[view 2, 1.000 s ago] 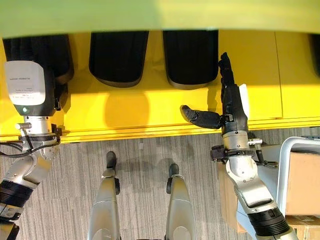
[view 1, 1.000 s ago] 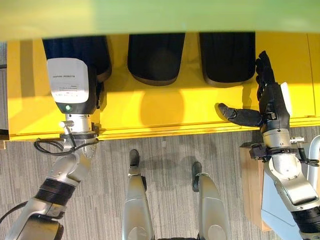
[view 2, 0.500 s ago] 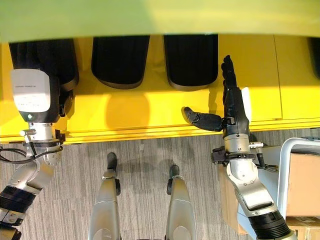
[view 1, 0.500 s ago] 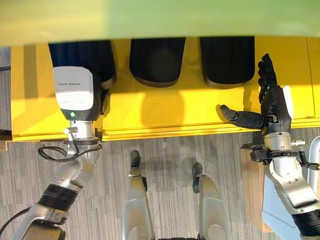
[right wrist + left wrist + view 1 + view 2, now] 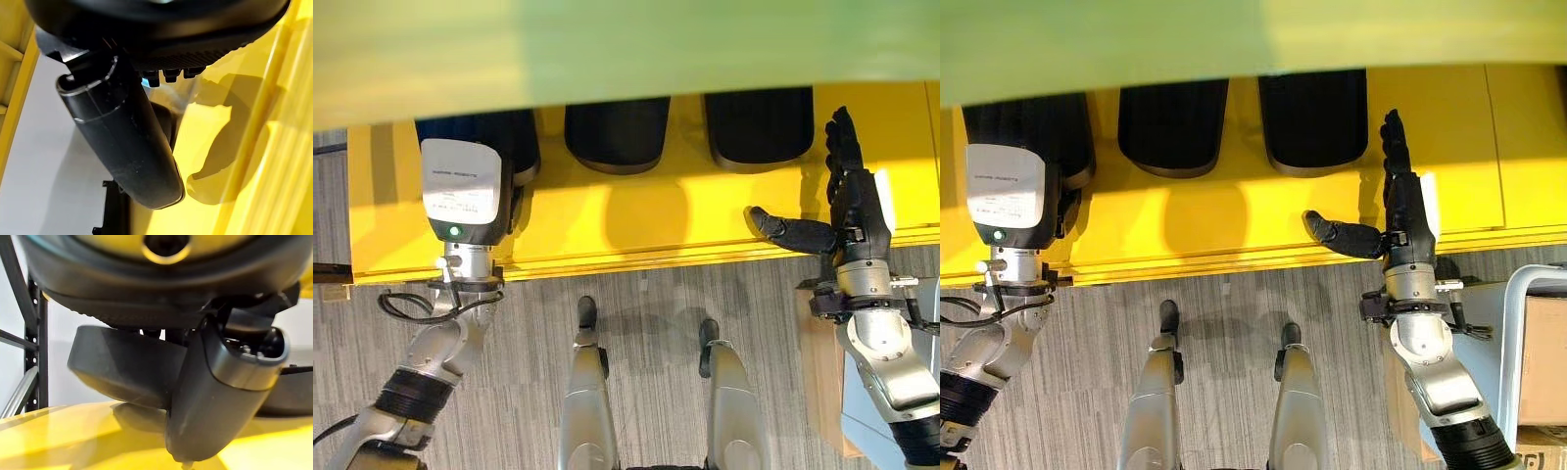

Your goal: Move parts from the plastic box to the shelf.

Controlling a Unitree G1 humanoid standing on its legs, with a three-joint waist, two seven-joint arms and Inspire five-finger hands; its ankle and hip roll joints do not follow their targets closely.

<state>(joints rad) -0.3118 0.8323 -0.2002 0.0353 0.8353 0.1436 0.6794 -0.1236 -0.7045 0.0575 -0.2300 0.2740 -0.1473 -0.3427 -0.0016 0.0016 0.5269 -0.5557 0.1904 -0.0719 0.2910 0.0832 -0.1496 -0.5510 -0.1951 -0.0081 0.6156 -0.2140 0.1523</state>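
three black parts [image 5: 617,132] stand in a row at the far side of the yellow shelf [image 5: 646,220]. the left hand [image 5: 514,191] reaches over the leftmost part; whether it grips cannot be told. the right hand [image 5: 850,201] hovers over the shelf's right end, fingers straight, thumb spread, holding nothing.

Left hand [image 5: 514,186] mostly hidden behind its wrist unit, upper left; fingers unreadable. Three black parts [image 5: 617,132] cut off on top by a blurred green band [image 5: 626,44].
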